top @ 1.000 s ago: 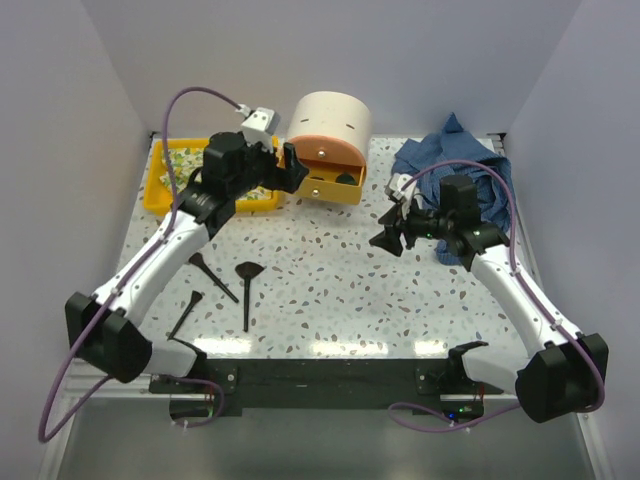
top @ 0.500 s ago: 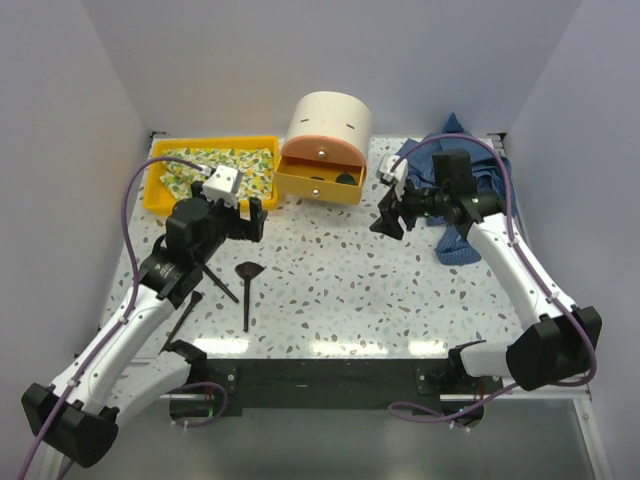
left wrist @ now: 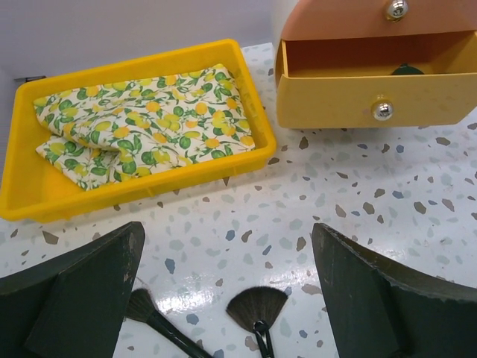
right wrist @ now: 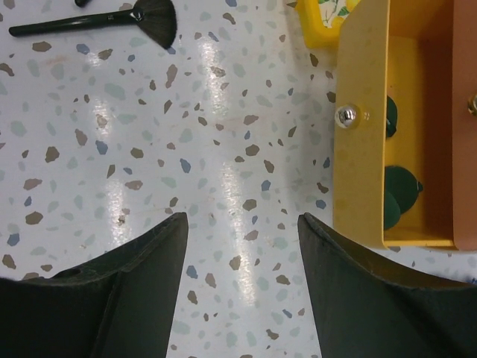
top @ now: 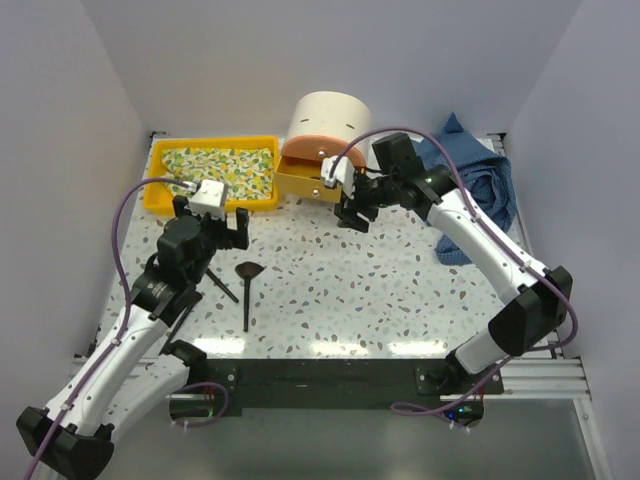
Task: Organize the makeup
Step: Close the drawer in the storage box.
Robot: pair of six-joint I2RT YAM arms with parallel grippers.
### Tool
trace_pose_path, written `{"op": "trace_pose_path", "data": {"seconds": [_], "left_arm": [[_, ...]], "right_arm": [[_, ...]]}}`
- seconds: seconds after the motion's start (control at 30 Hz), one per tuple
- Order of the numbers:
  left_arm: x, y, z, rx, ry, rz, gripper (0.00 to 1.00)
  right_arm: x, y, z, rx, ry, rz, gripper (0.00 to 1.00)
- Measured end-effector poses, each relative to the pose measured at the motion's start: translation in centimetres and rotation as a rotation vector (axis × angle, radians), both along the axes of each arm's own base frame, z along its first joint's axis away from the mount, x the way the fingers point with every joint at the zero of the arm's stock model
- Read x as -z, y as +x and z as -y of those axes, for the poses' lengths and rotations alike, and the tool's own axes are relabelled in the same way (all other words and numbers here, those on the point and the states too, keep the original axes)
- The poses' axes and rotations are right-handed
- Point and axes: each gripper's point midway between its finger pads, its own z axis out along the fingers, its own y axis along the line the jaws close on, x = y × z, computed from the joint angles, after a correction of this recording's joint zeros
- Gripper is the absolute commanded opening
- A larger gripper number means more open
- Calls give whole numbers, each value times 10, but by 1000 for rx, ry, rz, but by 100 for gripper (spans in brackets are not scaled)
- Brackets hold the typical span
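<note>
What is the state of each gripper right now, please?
Left gripper: open, holding nothing.
Right gripper: open, holding nothing.

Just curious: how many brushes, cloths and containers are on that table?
Brushes: 3 in view, fan brush and two other brushes; the left arm may hide more.
Cloths: 2, blue cloth and leaf-patterned cloth.
Containers: 2, yellow tray and drawer box.
Total: 7

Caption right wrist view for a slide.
Open right gripper above the table, beside the open yellow drawer holding dark green discs; fan brush top-left.
</note>
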Motion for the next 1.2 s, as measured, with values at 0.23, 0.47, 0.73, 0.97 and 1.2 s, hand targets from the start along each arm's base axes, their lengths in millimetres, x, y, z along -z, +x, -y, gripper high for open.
{"op": "trace_pose_path", "data": {"seconds": [0.23,0.47,0.73,0.97,1.2], "left_arm": [[-10,-3,-11,-47,-2,36,100],[-8,-4,-16,-74,3,39,100],[-7,-4,-17,-79,5,37,100],[-7,-5,-18,-81,5,39,100],[-7,-5,-18,-81,5,39,100]], "right_arm": [[21,11,-25,-17,-101,10,66],[32,20,-49,-31,-159,32,66],[34,32,-54,-9,-191,61,66],[32,39,-57,5,-202,79,66],[35,43,-57,16,-216,82,66]]}}
